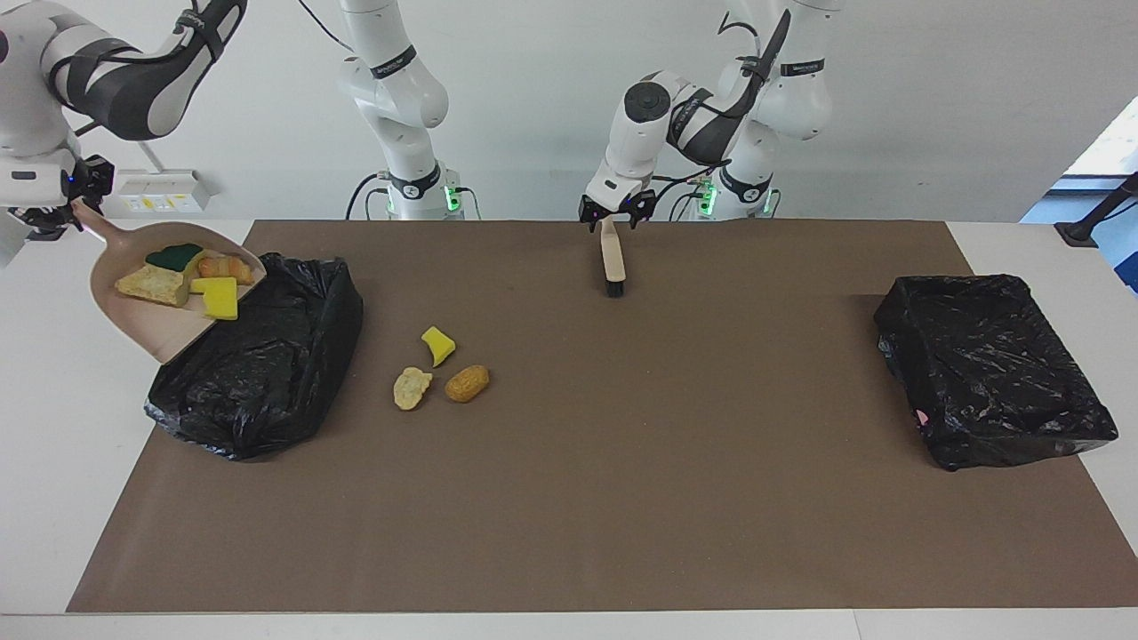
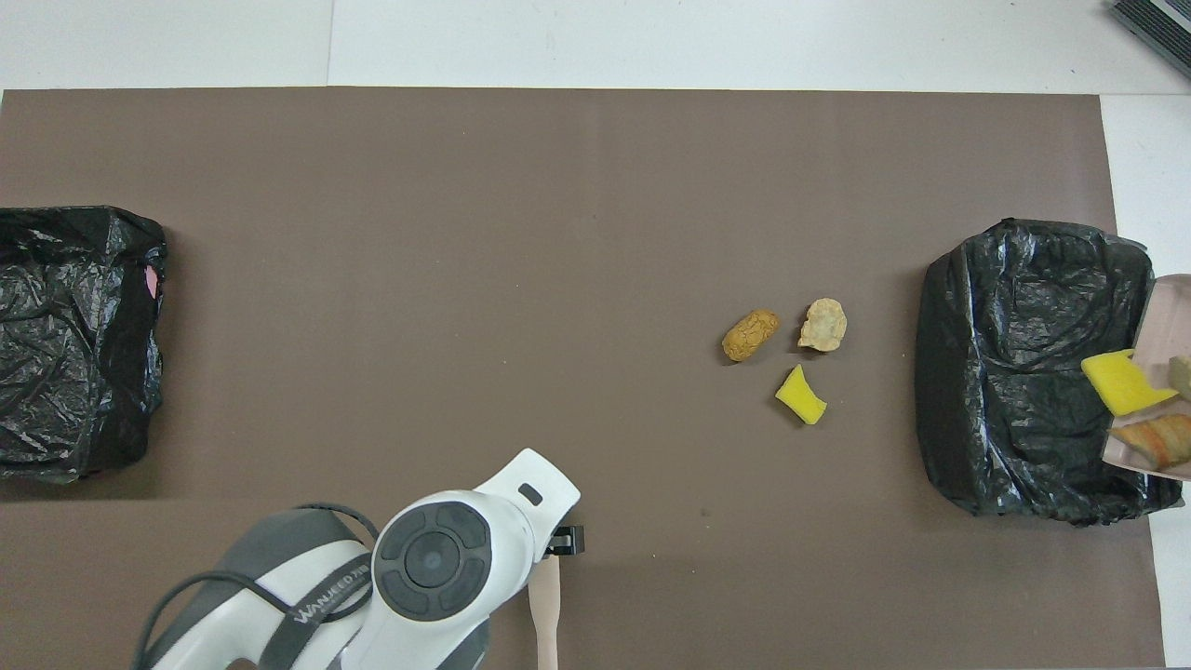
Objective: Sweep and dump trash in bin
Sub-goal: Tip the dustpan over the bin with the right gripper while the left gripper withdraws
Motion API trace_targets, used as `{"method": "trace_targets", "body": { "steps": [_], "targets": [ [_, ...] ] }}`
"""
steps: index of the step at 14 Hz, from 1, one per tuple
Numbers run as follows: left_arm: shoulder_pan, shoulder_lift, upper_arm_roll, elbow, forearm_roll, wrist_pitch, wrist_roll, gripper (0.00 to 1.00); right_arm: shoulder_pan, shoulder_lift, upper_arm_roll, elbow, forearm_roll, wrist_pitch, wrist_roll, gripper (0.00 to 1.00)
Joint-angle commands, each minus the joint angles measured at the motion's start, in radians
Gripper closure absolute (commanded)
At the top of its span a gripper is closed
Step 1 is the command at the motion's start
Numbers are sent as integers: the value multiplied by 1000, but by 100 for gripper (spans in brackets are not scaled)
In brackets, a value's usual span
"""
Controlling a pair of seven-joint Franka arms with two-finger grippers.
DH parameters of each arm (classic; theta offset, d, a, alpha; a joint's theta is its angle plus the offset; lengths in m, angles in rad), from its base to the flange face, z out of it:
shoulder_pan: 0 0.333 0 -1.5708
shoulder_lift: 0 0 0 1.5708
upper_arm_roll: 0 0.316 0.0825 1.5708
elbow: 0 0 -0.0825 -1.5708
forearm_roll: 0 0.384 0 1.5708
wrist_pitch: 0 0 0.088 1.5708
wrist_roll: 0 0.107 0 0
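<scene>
Three scraps lie loose on the brown mat, close together near the bin at the right arm's end: a small curled yellow sponge bit (image 1: 436, 345) nearest the robots, a pale beige crumbly chunk (image 1: 412, 388) and a brown bread-like lump (image 1: 467, 383) side by side just beyond it. Four more sit bunched on a raised beige dustpan (image 1: 147, 324) tilted over that black-lined bin (image 1: 267, 382): a green-and-yellow sponge (image 1: 173, 258), a yellow sponge block (image 1: 219, 297), a beige chunk (image 1: 153, 285), and what looks like an orange-brown crusty piece (image 1: 226, 267).
</scene>
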Motion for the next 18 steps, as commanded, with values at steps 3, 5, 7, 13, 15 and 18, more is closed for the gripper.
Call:
{"method": "trace_targets", "body": {
  "steps": [3,5,7,13,15,18],
  "targets": [
    [214,56,-11,327,120,-236,252,0,34,-32,6,-54,-114,32,-10,100],
    [288,114,-10,507,151,-365,334,0,35,-31,6,-52,-140,32,-10,100],
    [365,134,-8,650,141,-460,438,0,40,-26,9,-46,-188,32,-10,100],
    [553,128,1,784,142,-590,581,0,132,-20,14,-37,-260,-39,65,100],
    [592,124,1,785,139,-613,670,0,141,-19,14,-16,-288,-58,64,100],
    [632,119,-6,784,131,-616,710,0,161,-20,19,9,-308,-98,62,100]
  ]
}}
